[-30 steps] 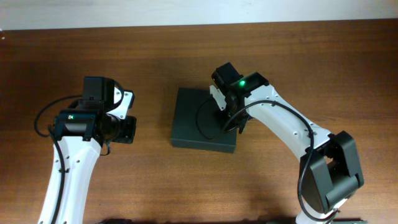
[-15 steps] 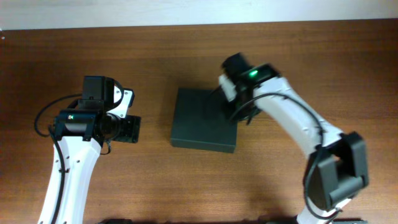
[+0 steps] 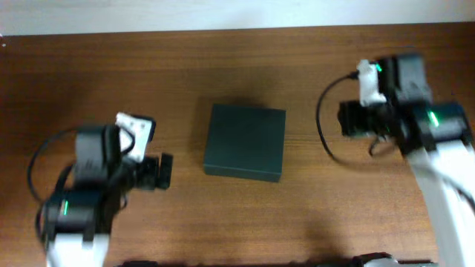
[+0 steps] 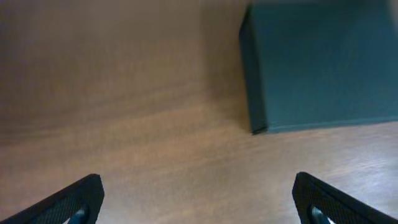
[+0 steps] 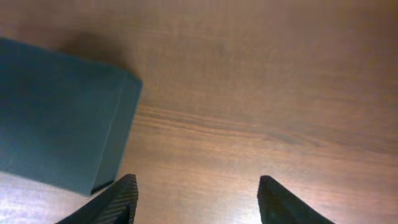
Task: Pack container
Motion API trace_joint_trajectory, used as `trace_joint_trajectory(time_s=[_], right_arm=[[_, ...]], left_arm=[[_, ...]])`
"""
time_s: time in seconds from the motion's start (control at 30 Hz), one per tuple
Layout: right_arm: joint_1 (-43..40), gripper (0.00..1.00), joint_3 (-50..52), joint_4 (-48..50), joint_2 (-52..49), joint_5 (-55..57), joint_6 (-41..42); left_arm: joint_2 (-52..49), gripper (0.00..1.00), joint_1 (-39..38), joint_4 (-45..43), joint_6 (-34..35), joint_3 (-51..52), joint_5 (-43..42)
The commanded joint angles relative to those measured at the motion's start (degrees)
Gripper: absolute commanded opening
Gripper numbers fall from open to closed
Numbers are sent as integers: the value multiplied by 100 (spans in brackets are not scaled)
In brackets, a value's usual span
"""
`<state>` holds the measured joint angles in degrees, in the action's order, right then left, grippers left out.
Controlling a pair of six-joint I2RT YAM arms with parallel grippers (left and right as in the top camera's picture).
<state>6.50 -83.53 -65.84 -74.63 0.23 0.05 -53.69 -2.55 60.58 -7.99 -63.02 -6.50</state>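
Observation:
The container (image 3: 245,142) is a dark green-black box lying shut and flat in the middle of the wooden table. It also fills the upper right of the left wrist view (image 4: 323,62) and the left side of the right wrist view (image 5: 56,112). My left gripper (image 3: 163,171) stands a short way left of the box, pointing at it. Seen from the wrist, the left gripper (image 4: 199,193) is wide open over bare wood. My right gripper (image 3: 350,119) hangs well to the right of the box. From its own camera the right gripper (image 5: 198,190) is open and holds nothing.
Brown wooden table (image 3: 245,67) stretches all round the box. A pale wall strip (image 3: 223,15) runs along the far edge. The right arm's cable (image 3: 323,130) loops between that arm and the box.
The right arm has left the box's right end and swung far to the right. Both grippers have gone from shut to open. The left arm has risen a little.

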Motion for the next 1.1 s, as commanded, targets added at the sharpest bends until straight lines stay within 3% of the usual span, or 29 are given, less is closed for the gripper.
trace_joint_trajectory(time_s=[0.0,0.17,0.2,0.23,0.27,0.47,1.07], right_arm=[[127,63,984,308,1274,483,389],[179,69,2771,697,3512,590,647],[179,76,2992,699,3805,590,647],[179,96,3217,699,4105,590,649],[179,99,3379,699,4332,586,649],[179,99,3735,828,5215,660,643],[179,99,3735,820,5252,649,643]], left_arm=[[1058,99,-7,-179,-153,472,-278],[2249,99,-9,-420,-221,916,-267],[2352,99,-7,-420,-289,951,-240],[2428,99,-9,-413,-328,981,-155],[2468,99,-22,-400,-326,999,-48],[2435,99,-236,-304,-326,1019,396],[2435,99,-245,-289,-323,1019,396]])
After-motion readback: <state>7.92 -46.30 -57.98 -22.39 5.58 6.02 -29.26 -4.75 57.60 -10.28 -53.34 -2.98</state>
